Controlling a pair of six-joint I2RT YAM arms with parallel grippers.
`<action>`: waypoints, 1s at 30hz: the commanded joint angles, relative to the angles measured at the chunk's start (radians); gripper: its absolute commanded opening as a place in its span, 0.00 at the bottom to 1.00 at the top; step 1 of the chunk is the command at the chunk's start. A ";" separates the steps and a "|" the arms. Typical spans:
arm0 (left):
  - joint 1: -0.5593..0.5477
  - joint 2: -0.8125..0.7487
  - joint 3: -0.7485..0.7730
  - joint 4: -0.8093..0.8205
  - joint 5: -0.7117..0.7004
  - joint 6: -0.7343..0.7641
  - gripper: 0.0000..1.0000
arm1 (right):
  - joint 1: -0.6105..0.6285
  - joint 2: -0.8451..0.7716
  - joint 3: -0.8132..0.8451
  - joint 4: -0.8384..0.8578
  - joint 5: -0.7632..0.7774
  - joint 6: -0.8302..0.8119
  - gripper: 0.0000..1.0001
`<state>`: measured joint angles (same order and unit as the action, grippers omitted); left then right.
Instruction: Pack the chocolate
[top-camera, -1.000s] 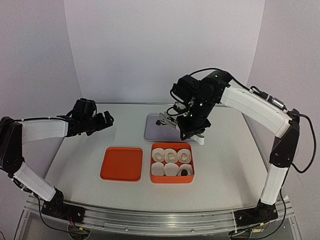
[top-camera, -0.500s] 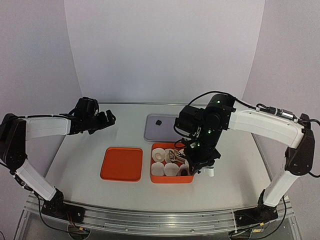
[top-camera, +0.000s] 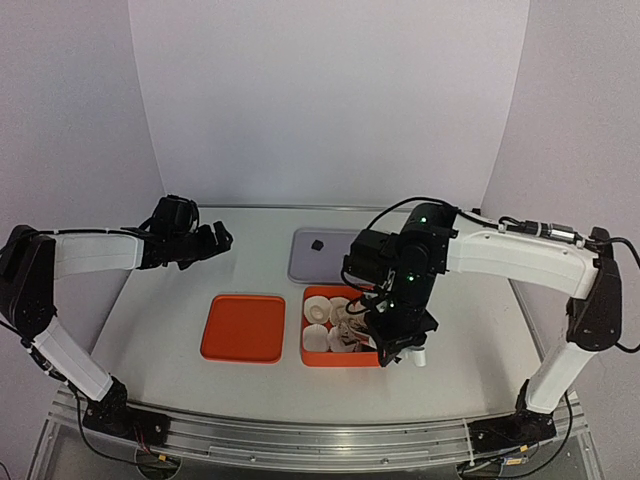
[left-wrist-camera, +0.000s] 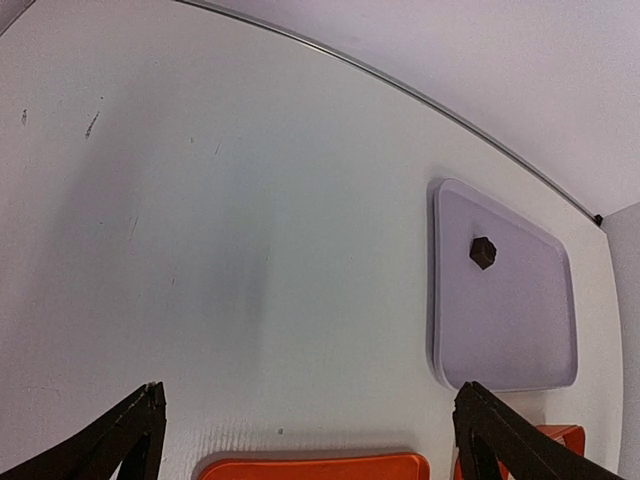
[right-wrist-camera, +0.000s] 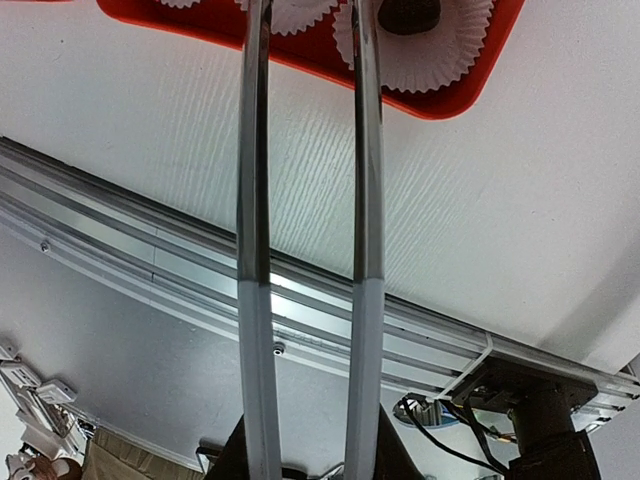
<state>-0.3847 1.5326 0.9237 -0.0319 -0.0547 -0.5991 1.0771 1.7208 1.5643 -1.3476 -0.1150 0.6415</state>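
One dark chocolate lies on the lilac tray; it also shows in the left wrist view. The orange box holds several white paper cups. My right gripper holds tongs that reach down into the box's front row. In the right wrist view their long metal arms stand apart and run over a cup past the top edge, so the tips are hidden. A dark chocolate sits in the cup just right of them. My left gripper is open and empty above the table at the left.
The flat orange lid lies left of the box and shows at the bottom of the left wrist view. The aluminium rail runs along the table's near edge.
My right arm has swung from the lilac tray forward to the orange box and lowered its tongs into the front row. The left arm has hardly moved.
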 joint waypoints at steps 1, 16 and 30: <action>0.006 -0.015 0.022 0.028 -0.003 0.010 1.00 | 0.004 0.031 -0.008 -0.231 0.004 0.002 0.00; 0.006 -0.024 0.008 0.052 -0.007 0.007 1.00 | 0.006 0.033 0.017 -0.191 0.025 0.015 0.00; 0.006 -0.035 0.002 0.043 -0.017 0.005 1.00 | 0.028 0.028 0.087 -0.192 0.041 0.002 0.00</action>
<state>-0.3847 1.5325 0.9234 -0.0158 -0.0555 -0.5995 1.0906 1.7817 1.5900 -1.3414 -0.0833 0.6476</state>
